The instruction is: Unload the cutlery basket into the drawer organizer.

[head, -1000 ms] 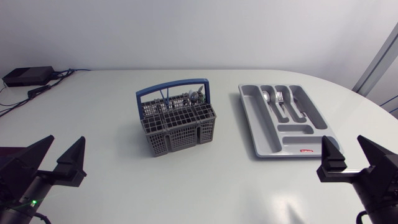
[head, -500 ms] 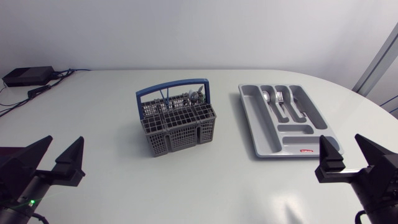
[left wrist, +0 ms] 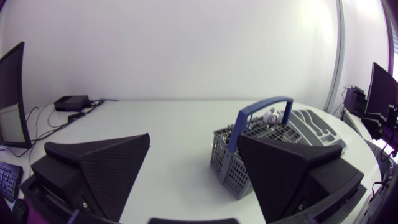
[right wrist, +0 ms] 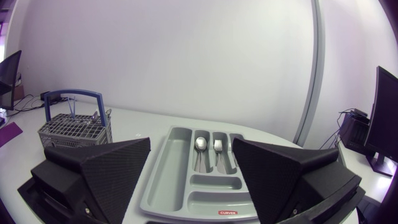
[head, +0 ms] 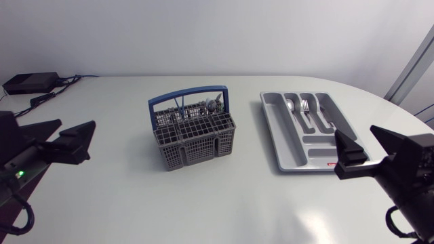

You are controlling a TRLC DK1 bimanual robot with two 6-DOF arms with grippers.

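A grey cutlery basket [head: 193, 133] with a blue handle stands mid-table and holds silver cutlery [head: 213, 106] at its back. To its right lies the grey drawer organizer [head: 288, 146], with a spoon [head: 290, 106] and a fork [head: 305, 106] in its far slots. My left gripper [head: 76, 123] hovers open and empty, well left of the basket. My right gripper [head: 354, 130] is open and empty over the organizer's near right corner. From the left wrist, the basket [left wrist: 227, 149] is ahead, partly behind one finger of the gripper [left wrist: 194, 138]. From the right wrist, the organizer [right wrist: 177, 155] lies ahead of the gripper [right wrist: 191, 143].
A black box [head: 30, 83] with cables sits at the table's back left corner. The table's rounded edge curves close behind the organizer on the right. Bare tabletop [head: 217, 196] stretches in front of the basket and between the two grippers.
Both arms have swung inward and up: the left gripper now points right toward the basket, and the right gripper has shifted left over the organizer's corner. Basket and organizer have not moved.
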